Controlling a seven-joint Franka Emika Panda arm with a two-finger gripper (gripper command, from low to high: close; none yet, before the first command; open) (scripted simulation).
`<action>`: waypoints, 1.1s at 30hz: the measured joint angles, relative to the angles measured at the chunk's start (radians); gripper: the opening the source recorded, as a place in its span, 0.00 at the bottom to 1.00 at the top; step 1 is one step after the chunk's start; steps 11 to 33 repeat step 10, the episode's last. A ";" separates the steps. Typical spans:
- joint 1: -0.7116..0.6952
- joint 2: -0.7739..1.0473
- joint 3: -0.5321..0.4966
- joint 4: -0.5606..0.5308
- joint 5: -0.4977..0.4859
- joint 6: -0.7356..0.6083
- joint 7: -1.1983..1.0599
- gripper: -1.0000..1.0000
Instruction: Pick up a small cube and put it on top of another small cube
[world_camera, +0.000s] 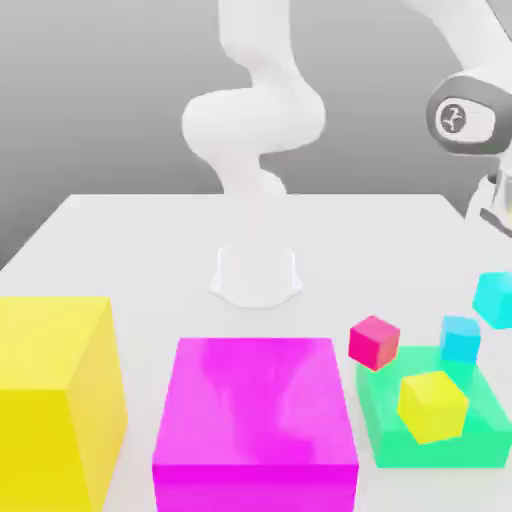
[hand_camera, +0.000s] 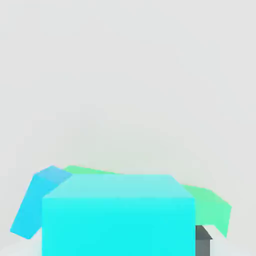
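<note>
Cyan and closest, the small cyan cube (hand_camera: 118, 215) sits clamped in the gripper (hand_camera: 119, 247), raised just beside the second cyan cube (world_camera: 461, 338). That one rests on the single green slab (world_camera: 385, 440) with one small yellow cube (world_camera: 432, 405). One pink-red cube (world_camera: 374, 341) is at the slab's corner, with one magenta block (world_camera: 255, 420) and one big yellow block (world_camera: 55, 400) beyond.

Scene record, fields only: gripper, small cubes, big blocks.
gripper: shut on small cyan cube
small blue cube: at flat green slab's far edge
small yellow cube: on slab, tilted
small pink-red cube: at slab's corner, tilted
big blocks: yellow block, magenta block, on white table
</note>
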 joint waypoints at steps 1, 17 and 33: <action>0.013 -0.038 -0.001 -0.031 0.016 -0.006 -0.023 0.00; 0.014 0.082 0.010 -0.103 -0.026 0.182 -0.006 1.00; 0.014 0.082 0.010 -0.103 -0.026 0.182 -0.006 1.00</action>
